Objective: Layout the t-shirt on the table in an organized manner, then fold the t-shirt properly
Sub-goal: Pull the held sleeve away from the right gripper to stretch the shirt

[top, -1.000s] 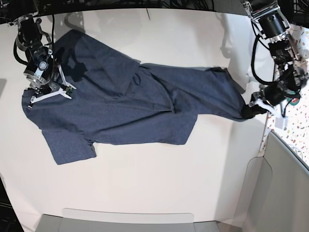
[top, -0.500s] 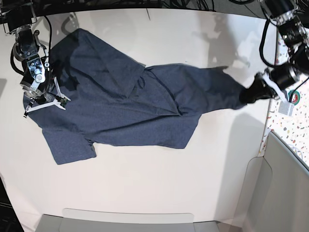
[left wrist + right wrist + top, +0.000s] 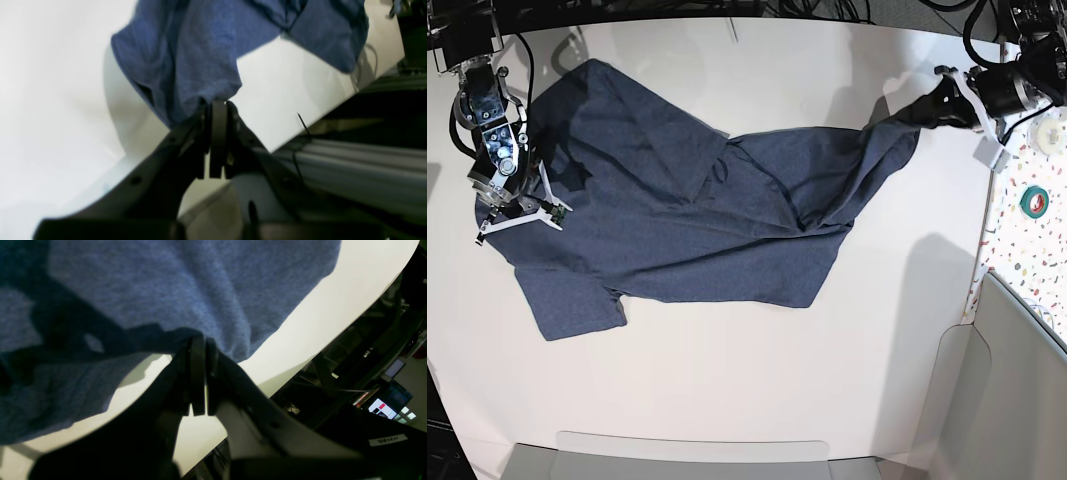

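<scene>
The dark navy t-shirt (image 3: 697,210) lies crumpled across the white table (image 3: 727,380), one sleeve at the lower left. My left gripper (image 3: 939,103), at the base view's upper right, is shut on a corner of the shirt and holds it raised off the table. In the left wrist view the black fingers (image 3: 218,133) pinch the blue t-shirt (image 3: 186,63). My right gripper (image 3: 522,212), at the far left, is shut on the shirt's left edge. The right wrist view shows its fingers (image 3: 198,373) closed on the cloth of the t-shirt (image 3: 186,283).
A speckled strip (image 3: 1027,230) runs along the table's right side, with a green tape roll (image 3: 1033,201) on it. Grey panels stand at the front edge (image 3: 692,455) and the lower right (image 3: 1017,380). Cables hang beyond the far edge.
My left gripper has travelled toward the far edge, lifting and dragging the shirt's right end with it. The right arm shifted slightly toward the front edge and a little left, still gripping.
</scene>
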Controlling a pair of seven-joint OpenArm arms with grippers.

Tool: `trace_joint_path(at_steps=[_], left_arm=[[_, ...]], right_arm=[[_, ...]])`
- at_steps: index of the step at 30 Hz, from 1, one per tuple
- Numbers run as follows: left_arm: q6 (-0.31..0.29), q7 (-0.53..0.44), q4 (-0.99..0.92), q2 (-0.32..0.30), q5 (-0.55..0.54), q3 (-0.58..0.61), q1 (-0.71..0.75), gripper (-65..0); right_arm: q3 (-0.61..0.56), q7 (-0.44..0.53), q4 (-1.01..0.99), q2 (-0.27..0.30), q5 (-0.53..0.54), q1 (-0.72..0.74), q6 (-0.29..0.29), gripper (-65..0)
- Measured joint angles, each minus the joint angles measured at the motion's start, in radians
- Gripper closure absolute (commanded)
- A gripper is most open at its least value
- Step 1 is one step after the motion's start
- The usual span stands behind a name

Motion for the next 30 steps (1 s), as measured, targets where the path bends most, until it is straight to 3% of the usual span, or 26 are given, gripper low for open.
trace_joint_path(at_steps=[4,13,16,23,27,30], left_arm=[[0.0,-0.002,0.0,-0.037,0.031,0.079,0.044,0.0],[0.003,-0.011,0.0,-0.041,0.486,0.249,0.116,0.0],[0.003,-0.012,0.0,-0.041,0.57,0.26,0.134,0.0],[0.003,-0.012,0.002,-0.041,0.624,0.257,0.134,-0.9],[0.003,-0.012,0.002,-0.036,0.637,0.202,0.134,-8.6],[0.003,-0.011,0.002,-0.041,0.656,0.155,0.129,-13.1]], right_arm=[[0.002,0.0,0.0,0.0,0.0,0.018,0.0,0.0],[0.002,0.0,0.0,0.0,0.001,0.03,0.0,0.0],[0.002,0.0,0.0,0.0,0.001,0.033,0.0,0.0],[0.003,0.0,0.002,0.0,0.0,0.032,0.0,0.0],[0.028,-0.002,0.037,-0.012,0.004,0.031,0.0,0.0],[0.128,-0.006,0.113,-0.035,0.007,0.023,0.0,0.0]])
